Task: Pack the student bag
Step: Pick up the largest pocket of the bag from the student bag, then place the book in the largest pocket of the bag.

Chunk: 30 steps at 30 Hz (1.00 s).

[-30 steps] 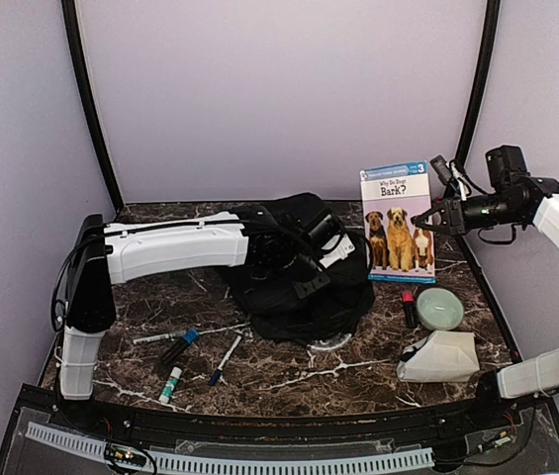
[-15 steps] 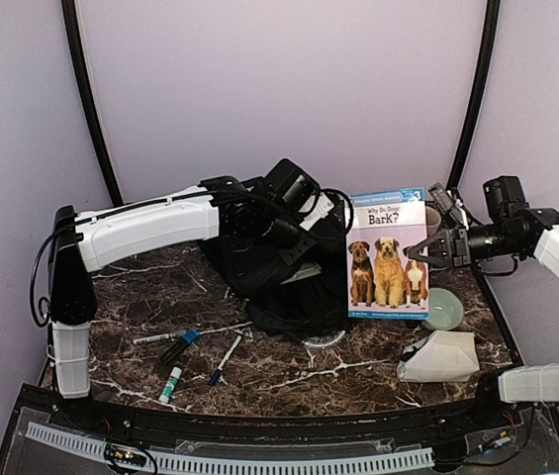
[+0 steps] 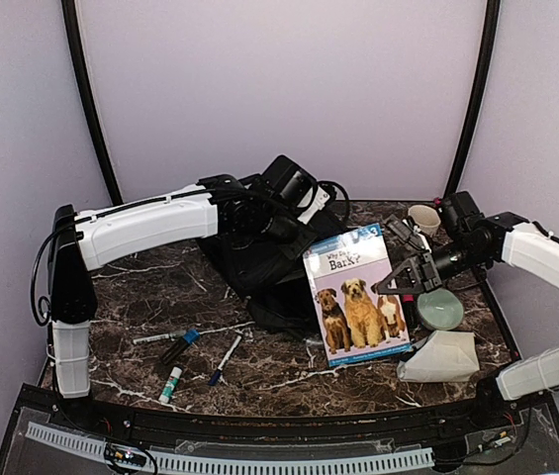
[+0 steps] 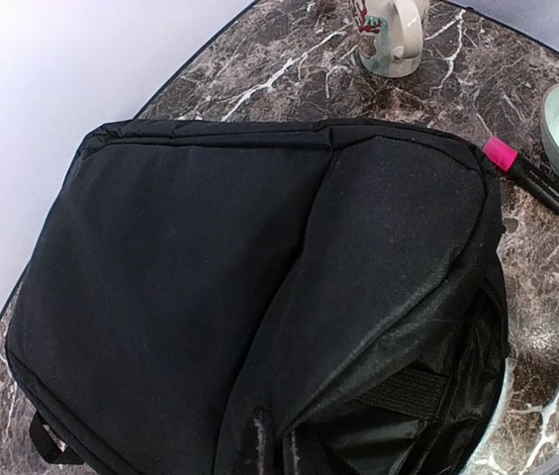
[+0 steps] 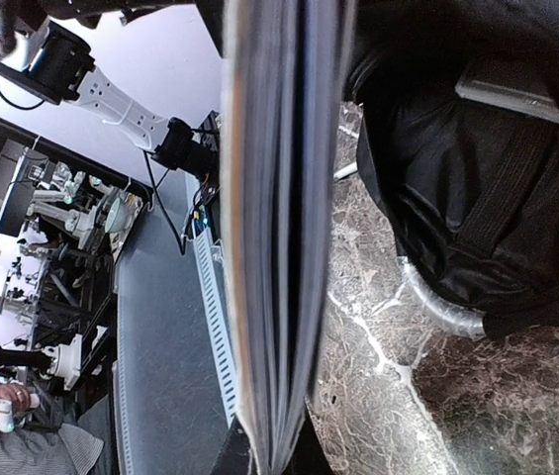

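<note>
The student bag (image 3: pixel 259 269) is a large black soft backpack at the table's middle; it fills the left wrist view (image 4: pixel 190 277). My left gripper (image 3: pixel 287 236) is shut on a fold of its upper fabric and holds that edge raised, with dark fingers (image 4: pixel 251 445) at the frame's bottom. The bag's mouth gapes at lower right (image 4: pixel 408 416). My right gripper (image 3: pixel 396 281) is shut on the right edge of a dog picture book (image 3: pixel 355 297), held tilted in front of the bag. In the right wrist view the book is edge-on (image 5: pixel 279 247), with the bag (image 5: pixel 477 148) beside it.
A mug (image 3: pixel 423 218) stands at the back right, and it also shows in the left wrist view (image 4: pixel 393 35). A green bowl (image 3: pixel 440 309), a pink-capped marker (image 4: pixel 521 168) and a white folded pouch (image 3: pixel 439 356) lie right. Pens (image 3: pixel 225 358), a blue-capped marker (image 3: pixel 178 348) and a glue stick (image 3: pixel 170 384) lie front left.
My right gripper has carried the book down and left, from upright at the back right to tilted in front of the bag. My left gripper lifted the bag's edge and holds it.
</note>
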Each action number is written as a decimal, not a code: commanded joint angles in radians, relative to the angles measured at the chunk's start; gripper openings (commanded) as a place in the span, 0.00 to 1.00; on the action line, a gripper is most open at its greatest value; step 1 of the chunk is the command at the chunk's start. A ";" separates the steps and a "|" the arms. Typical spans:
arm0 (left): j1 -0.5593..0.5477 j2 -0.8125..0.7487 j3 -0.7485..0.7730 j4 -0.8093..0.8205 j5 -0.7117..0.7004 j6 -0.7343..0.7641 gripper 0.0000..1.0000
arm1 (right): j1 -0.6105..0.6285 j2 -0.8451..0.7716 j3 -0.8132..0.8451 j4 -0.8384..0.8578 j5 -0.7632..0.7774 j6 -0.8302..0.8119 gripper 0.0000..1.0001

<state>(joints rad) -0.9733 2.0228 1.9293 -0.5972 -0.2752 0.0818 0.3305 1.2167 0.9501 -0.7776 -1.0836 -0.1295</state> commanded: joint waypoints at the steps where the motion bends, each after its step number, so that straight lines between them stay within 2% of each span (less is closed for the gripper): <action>1: 0.016 -0.082 0.035 0.102 -0.071 -0.034 0.00 | 0.065 0.062 -0.006 0.035 -0.053 -0.006 0.00; 10: 0.018 -0.093 0.041 0.112 -0.086 -0.033 0.00 | 0.174 0.183 -0.054 0.141 -0.069 0.039 0.00; 14: 0.018 -0.107 0.030 0.115 -0.066 -0.039 0.00 | 0.190 0.230 -0.060 0.166 -0.060 0.049 0.00; 18: 0.018 -0.126 -0.004 0.137 -0.063 -0.064 0.00 | 0.207 0.292 -0.035 0.153 -0.061 -0.023 0.00; 20: 0.018 -0.133 -0.018 0.144 -0.057 -0.073 0.00 | 0.208 0.355 -0.026 0.202 -0.082 0.016 0.00; 26: 0.018 -0.159 -0.055 0.162 0.001 -0.110 0.00 | 0.208 0.606 0.148 0.134 -0.146 0.001 0.00; 30: 0.016 -0.165 -0.081 0.166 0.044 -0.114 0.00 | 0.207 0.701 0.242 0.178 -0.162 0.091 0.00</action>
<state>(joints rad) -0.9619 1.9610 1.8610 -0.5323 -0.2703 -0.0021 0.5331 1.8725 1.1004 -0.6319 -1.1770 -0.1043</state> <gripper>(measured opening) 0.026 0.027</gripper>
